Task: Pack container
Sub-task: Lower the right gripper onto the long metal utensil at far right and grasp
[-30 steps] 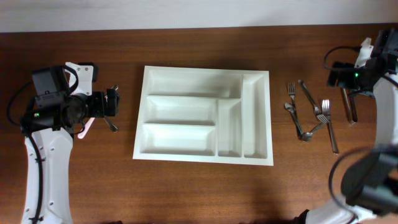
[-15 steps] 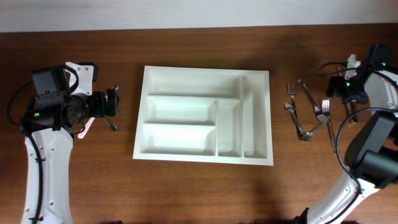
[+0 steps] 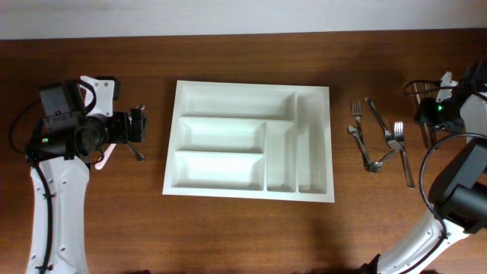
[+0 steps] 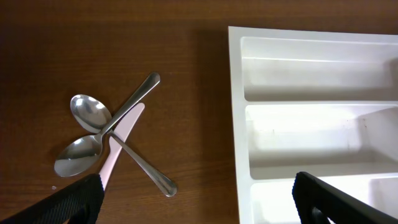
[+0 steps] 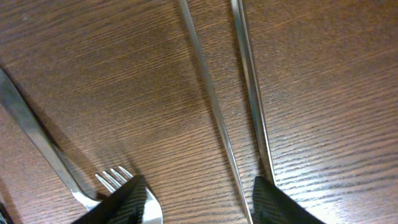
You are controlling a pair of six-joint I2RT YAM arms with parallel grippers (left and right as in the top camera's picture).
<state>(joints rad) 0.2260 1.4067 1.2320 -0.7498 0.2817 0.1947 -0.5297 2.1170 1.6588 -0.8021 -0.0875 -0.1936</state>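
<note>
The container point(image 3: 313, 137), a large white tray with five bare compartments, lies mid-table; its left end shows in the left wrist view point(image 4: 235, 124). My left gripper point(image 3: 139, 125) is open point(image 4: 199, 202) and hovers between the tray's left rim and two crossed spoons point(image 4: 93, 115) with a pink-handled utensil point(image 4: 121, 140). My right gripper point(image 3: 431, 122) is half open point(image 5: 202, 202) and closing, low over the table at the far right. Its fingers straddle a thin metal handle point(image 5: 208, 93); a second handle point(image 5: 249, 81) runs by the right finger. A fork's tines point(image 5: 112, 177) show at the left finger.
Right of the tray lies a loose group of forks point(image 3: 402, 148) and spoons point(image 3: 367, 156) on the brown wooden table. The spoons on the left sit under my left gripper point(image 3: 135, 152). The table's far edge meets a pale wall.
The right arm has shifted its wrist down and toward the table's near edge, over the cutlery there. The left arm and the tray have not moved.
</note>
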